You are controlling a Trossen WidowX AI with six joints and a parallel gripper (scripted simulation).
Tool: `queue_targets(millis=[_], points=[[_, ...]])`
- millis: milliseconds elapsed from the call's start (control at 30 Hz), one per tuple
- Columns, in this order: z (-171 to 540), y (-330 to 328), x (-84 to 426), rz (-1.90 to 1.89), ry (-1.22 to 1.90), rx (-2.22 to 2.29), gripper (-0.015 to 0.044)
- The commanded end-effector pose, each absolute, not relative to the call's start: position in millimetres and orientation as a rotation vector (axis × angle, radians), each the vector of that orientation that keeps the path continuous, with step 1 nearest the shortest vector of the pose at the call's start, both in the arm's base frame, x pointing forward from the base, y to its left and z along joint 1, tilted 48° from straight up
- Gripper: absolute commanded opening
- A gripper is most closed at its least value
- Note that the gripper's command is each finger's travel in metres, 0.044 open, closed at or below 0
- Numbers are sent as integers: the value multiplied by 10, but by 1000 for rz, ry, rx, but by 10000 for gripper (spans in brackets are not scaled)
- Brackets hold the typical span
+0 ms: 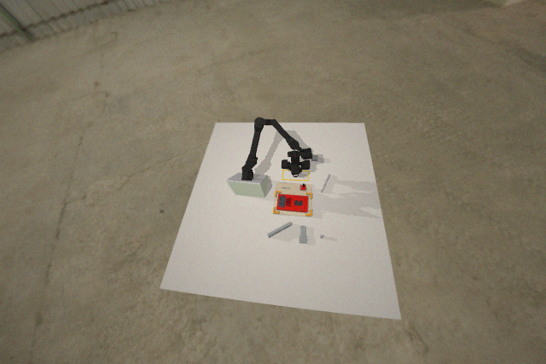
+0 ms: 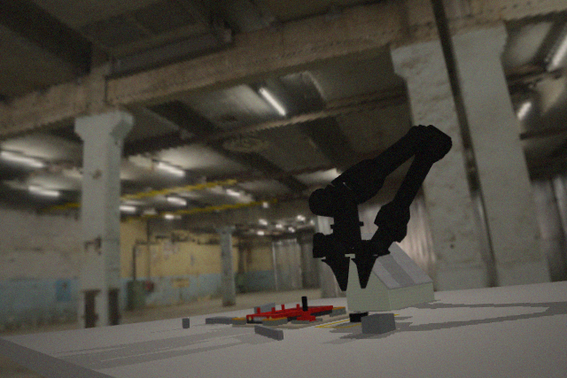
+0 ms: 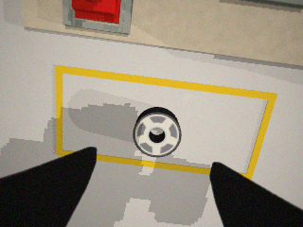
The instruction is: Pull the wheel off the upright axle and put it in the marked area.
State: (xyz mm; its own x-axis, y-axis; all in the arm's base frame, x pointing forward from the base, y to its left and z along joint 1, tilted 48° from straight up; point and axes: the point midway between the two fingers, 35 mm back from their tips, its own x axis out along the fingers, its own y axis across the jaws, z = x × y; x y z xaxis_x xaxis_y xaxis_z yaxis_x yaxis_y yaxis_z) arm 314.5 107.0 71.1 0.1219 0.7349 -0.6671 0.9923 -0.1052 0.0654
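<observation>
The wheel (image 2: 358, 317) (image 3: 157, 133) is black with a pale spoked face turned up. It looks flat at table level, inside the yellow outline of the marked area (image 1: 295, 180) (image 3: 166, 84), nearer its lower line in the wrist view. My gripper (image 1: 295, 174) (image 2: 353, 288) (image 3: 153, 162) is open and empty. Its fingertips are spread wide and stand clearly above the wheel, not touching it. The upright black axle (image 1: 303, 185) (image 2: 304, 303) stands bare on its red mount. In the top view the wheel shows just below my gripper.
The beige board with a red panel (image 1: 293, 203) lies beside the marked area. A grey block (image 1: 315, 158) (image 2: 378, 323) is on its other side. A thin grey bar (image 1: 325, 182) (image 2: 268, 332) lies nearby. More grey pieces (image 1: 279, 229) (image 1: 303, 234) lie beyond the board. The arm stands on a pale green base (image 1: 246, 187).
</observation>
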Motion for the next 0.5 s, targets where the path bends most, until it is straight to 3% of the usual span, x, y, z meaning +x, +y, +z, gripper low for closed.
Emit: queue_targets(millis=[0,67,233,467], points=[[693,915,2940,-681,1669,1893,405],[697,788,2763,-682,1670,1889,440],[711,568,2321,-674,1679,1889,440],[713,547,2261,-672,1681,1891,440]])
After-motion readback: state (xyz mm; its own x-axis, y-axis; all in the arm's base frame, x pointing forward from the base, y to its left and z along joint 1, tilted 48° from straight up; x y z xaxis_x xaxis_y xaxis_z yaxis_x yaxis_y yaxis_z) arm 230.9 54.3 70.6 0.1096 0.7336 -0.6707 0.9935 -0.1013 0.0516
